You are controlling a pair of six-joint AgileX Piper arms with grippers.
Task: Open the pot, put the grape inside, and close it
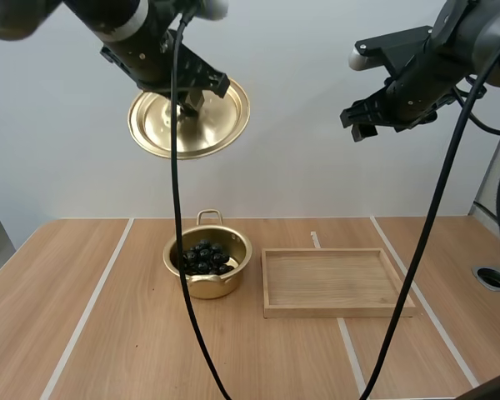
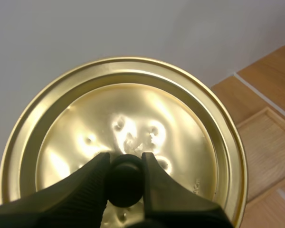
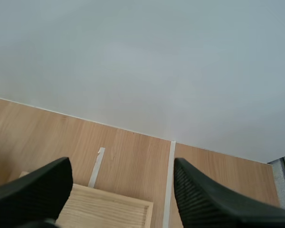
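Observation:
A small gold pot (image 1: 207,265) stands open on the wooden table, left of centre, with a dark bunch of grapes (image 1: 203,256) inside it. High above it my left gripper (image 1: 192,104) holds the gold lid (image 1: 189,119) tilted on edge. In the left wrist view its fingers (image 2: 92,183) pinch the lid's black knob (image 2: 126,179) against the shiny lid (image 2: 133,128). My right gripper (image 1: 365,127) hangs high at the right, open with nothing between its fingers (image 3: 202,194), over the tray's far edge.
A shallow wooden tray (image 1: 333,282) lies right of the pot; its far corner (image 3: 109,209) shows below my right gripper. White tape lines (image 1: 92,304) run across the table. A round grommet (image 1: 490,277) sits at the far right edge.

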